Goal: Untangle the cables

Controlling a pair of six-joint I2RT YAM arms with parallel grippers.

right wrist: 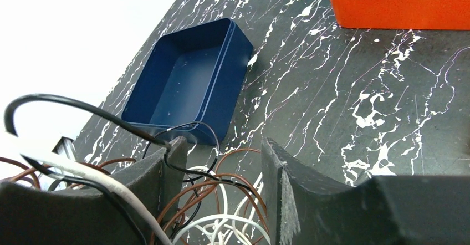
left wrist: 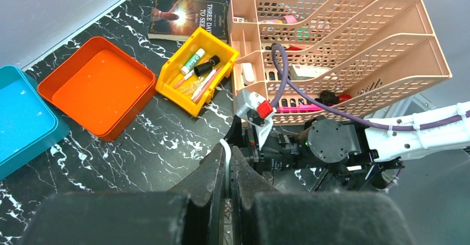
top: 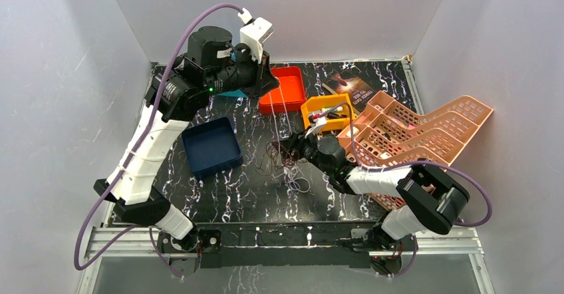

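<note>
The cables (top: 279, 157) lie as a tangle of thin brown, black and white loops mid-table, with a white loop (top: 299, 184) trailing toward the near edge. My left gripper (top: 273, 84) is raised high over the table's far side, shut on a white cable (left wrist: 226, 155) pinched between its fingers; thin white strands hang from it down to the tangle. My right gripper (top: 292, 149) sits low in the tangle. Its jaws stand apart, and brown, black and white cables (right wrist: 221, 192) pass between its fingers (right wrist: 173, 167).
A navy tray (top: 213, 146) sits left of the tangle. An orange-red tray (top: 282, 89), a yellow bin (top: 326, 111) of small items, a book (top: 349, 82) and a pink slotted rack (top: 412, 131) stand at the back and right. A teal tray (left wrist: 22, 117) lies beside the orange one.
</note>
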